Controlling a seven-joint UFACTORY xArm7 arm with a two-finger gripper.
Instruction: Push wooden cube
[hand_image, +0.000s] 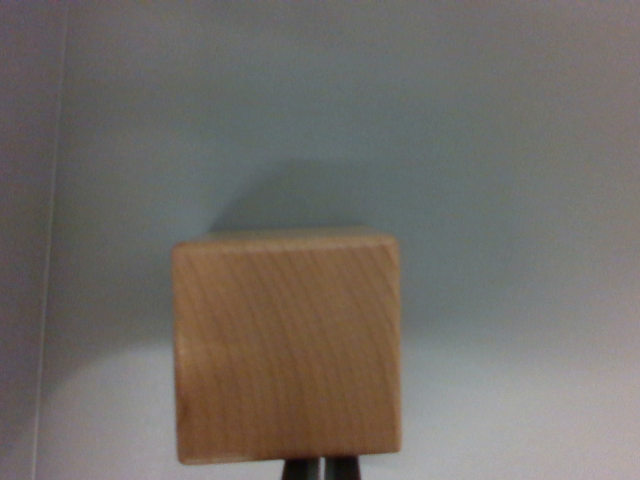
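A light wooden cube (288, 348) fills the lower middle of the wrist view, its grained face toward the camera, resting on a pale grey-blue surface. Just below its bottom edge, dark fingertips of my gripper (320, 469) peek into the frame, close together with only a thin pale line between them. They sit right against the cube's near side. Most of the gripper is cut off by the bottom edge of the picture.
The pale surface (500, 150) stretches beyond and on both sides of the cube. A thin vertical seam or edge (52, 200) runs down the wrist view's left. The cube casts a soft shadow behind it.
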